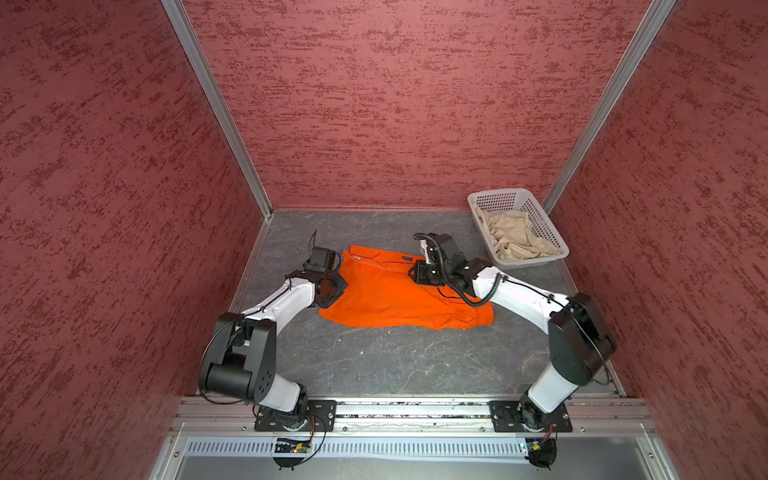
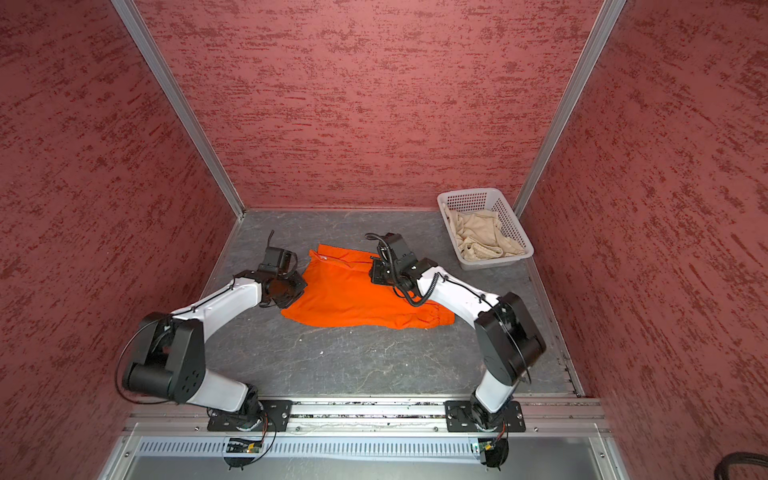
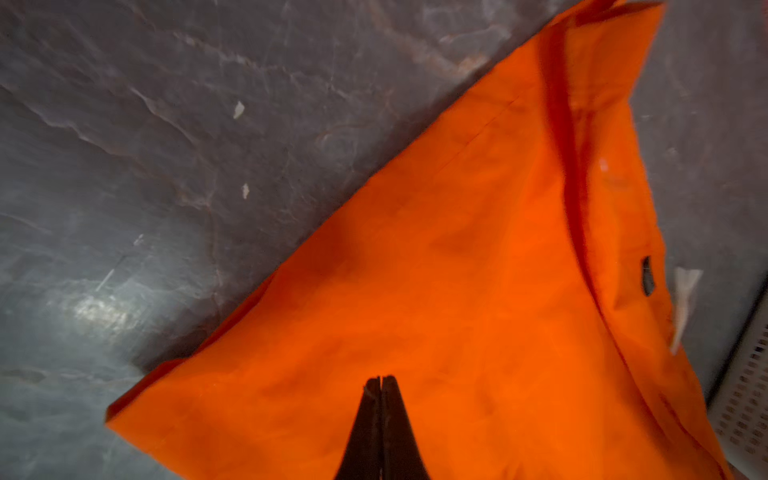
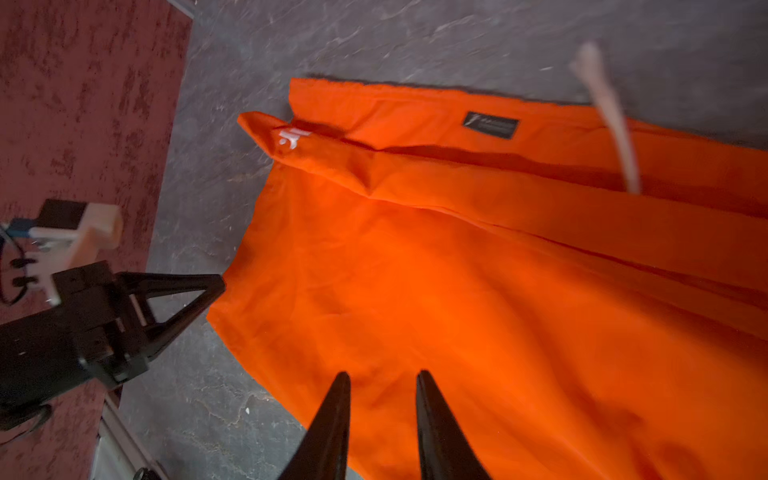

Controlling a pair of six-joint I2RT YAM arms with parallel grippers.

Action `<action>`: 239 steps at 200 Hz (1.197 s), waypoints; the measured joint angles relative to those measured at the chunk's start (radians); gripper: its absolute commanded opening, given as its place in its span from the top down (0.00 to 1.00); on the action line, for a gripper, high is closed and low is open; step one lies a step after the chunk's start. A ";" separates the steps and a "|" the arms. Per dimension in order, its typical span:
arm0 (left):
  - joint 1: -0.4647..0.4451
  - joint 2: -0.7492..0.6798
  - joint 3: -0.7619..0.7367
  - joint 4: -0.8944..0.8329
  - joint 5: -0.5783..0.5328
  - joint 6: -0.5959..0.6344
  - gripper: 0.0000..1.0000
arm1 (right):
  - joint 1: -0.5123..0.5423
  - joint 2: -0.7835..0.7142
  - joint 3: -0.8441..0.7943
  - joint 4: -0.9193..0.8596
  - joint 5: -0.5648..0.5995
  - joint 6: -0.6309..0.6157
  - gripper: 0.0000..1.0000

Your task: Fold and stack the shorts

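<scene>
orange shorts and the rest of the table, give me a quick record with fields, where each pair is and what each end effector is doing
orange shorts: lying mostly flat on the grey table, between the two arms
beige shorts: crumpled inside the white basket, far right corner in both top views
left end effector: shut, at the orange shorts' left edge; whether it pinches cloth is unclear
right end effector: open, nothing between the jaws, over the orange shorts
stack: not started
</scene>
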 measured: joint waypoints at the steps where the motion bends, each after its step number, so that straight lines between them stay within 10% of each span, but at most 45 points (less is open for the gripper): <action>1: 0.000 0.003 0.000 0.001 0.000 0.000 1.00 | 0.001 0.005 0.003 0.002 -0.002 0.000 0.69; 176: 0.025 0.074 -0.064 0.089 -0.008 -0.009 1.00 | -0.111 0.756 0.703 0.121 -0.200 0.006 0.67; 210: 0.032 0.058 -0.063 0.058 -0.010 -0.009 1.00 | -0.178 0.706 0.711 0.091 -0.202 -0.017 0.68; 239: 0.031 0.016 -0.041 0.026 0.002 -0.008 1.00 | -0.163 0.396 0.344 0.171 -0.214 -0.005 0.73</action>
